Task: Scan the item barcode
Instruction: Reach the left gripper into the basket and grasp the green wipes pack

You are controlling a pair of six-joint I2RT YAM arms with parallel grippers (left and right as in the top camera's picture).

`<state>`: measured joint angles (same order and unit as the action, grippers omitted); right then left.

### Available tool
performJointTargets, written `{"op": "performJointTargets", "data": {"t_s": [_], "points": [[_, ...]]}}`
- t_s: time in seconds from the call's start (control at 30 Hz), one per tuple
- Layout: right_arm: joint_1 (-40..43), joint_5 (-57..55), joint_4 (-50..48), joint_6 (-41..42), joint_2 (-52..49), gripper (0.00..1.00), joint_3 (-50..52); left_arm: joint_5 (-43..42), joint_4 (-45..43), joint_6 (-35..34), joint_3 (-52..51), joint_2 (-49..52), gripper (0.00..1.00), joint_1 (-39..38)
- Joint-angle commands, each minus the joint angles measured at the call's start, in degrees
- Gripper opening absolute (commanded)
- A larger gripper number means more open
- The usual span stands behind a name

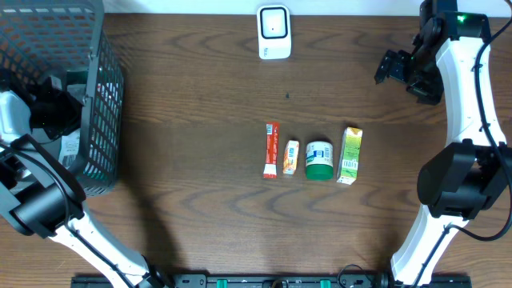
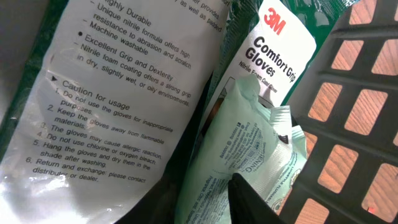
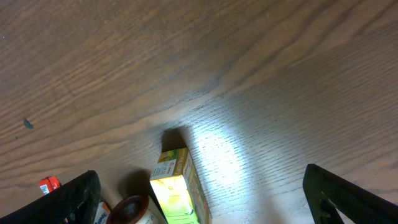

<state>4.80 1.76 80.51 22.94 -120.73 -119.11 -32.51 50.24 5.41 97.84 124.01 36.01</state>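
Left arm (image 1: pixel 36 200) comes up from the near left edge and bends over the rim of the grey mesh basket (image 1: pixel 100 120). Its wrist is tipped down inside the basket, at the far left of the bench (image 1: pixel 200 208).

The left wrist view is pressed right up against the basket's contents. There is a glove pack (image 2: pixel 277 43) with printed usage text, and a pale green packet (image 2: pixel 242 155) leaning against it. The basket wall (image 2: pixel 360 31) is on the right. Two dark fingers show at the bottom edge, against the pale green packet. I cannot tell whether the left jaws are pinching the packet or still apart.

Right arm (image 1: pixel 464 88) rises from the near right corner and reaches toward the far right, its wrist turned inward and held above the bench. The right jaws are spread wide, fingers (image 3: pixel 74 199) at opposite edges of the wrist view with nothing between them.

Scanner (image 1: pixel 274 32) stands at the far centre edge. Mid-bench there is a row, left to right:
- a red sachet (image 1: pixel 271 150)
- a small packet (image 1: pixel 291 158)
- a green tub (image 1: pixel 318 159)
- a green carton (image 1: pixel 350 155)

The right wrist view catches the carton (image 3: pixel 177 186) under a bright glare patch, with the tub (image 3: pixel 134 211) beside it.
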Motion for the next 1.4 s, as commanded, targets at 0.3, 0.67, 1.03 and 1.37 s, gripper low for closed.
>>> {"op": "performJointTargets", "data": {"t_s": [0.3, 0.67, 1.03, 1.37], "points": [[-0.02, 0.0, 0.04, -0.74, 1.25, 0.99, -0.83, -1.33, 5.25, 0.59, -0.07, -2.21, 0.41, -2.99], [0.0, 0.0, 0.04, -0.74, 1.25, 0.99, -0.83, 7.52, 6.45, 0.55, -1.11, -1.84, 0.51, -5.05], [0.0, 0.0, 0.04, -0.74, 1.25, 0.99, -0.83, 7.08, 8.41, -0.13, 4.11, -5.2, 0.07, -6.71], [0.0, 0.0, 0.04, -0.74, 1.25, 0.99, -0.83, 7.08, 5.38, -6.23, 4.33, -15.06, 0.07, 0.13]]}}
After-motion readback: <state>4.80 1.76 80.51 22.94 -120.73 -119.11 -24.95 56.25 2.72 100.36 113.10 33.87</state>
